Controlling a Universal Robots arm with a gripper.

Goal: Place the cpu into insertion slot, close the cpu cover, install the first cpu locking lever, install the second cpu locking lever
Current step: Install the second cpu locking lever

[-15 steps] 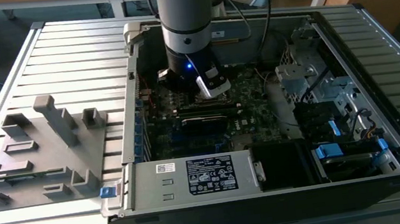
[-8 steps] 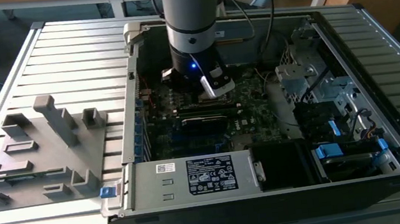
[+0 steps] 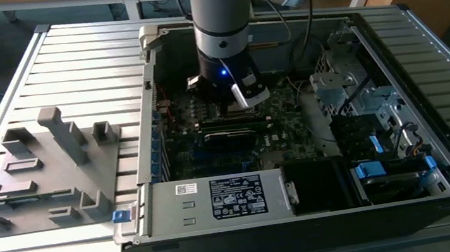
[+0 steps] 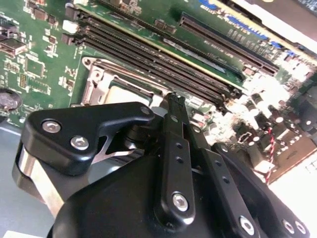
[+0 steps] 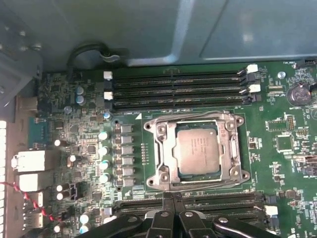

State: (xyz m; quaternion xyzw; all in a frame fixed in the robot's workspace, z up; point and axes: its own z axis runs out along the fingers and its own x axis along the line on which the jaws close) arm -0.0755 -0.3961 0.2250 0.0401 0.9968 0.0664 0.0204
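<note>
The cpu [image 5: 199, 150] lies flat in the insertion slot [image 5: 163, 173], its dull silver top showing through the square window of the cpu cover [image 5: 232, 148], which lies down over it as a silvery frame. In the first wrist view the socket sits just ahead of the jaws [image 5: 172, 197], apart from them, with a bank of long black memory slots [image 5: 178, 89] on its far side and another bank [image 5: 218, 202] between it and the fingertips. The two black fingers [image 5: 163, 218] stand pressed together with nothing between them, so the jaws are clenched on nothing. Whether the thin locking levers along the socket's edges are latched is hard to make out.

In the second wrist view the black linkage of the jaws [image 4: 174, 101] hides most of the socket; a corner of the metal frame [image 4: 99, 82] and a pale patch of the chip [image 4: 121, 91] peek out beyond it.

In the exterior view the arm [image 3: 221, 31] reaches down into the open computer case [image 3: 425, 97], and its wrist blocks the socket from sight. The dark green motherboard [image 3: 290, 102] is partly shadowed. The case rests on a ribbed metal tabletop [image 3: 82, 59], beside a grey fixture block [image 3: 47, 171] on the exterior view's left.
</note>
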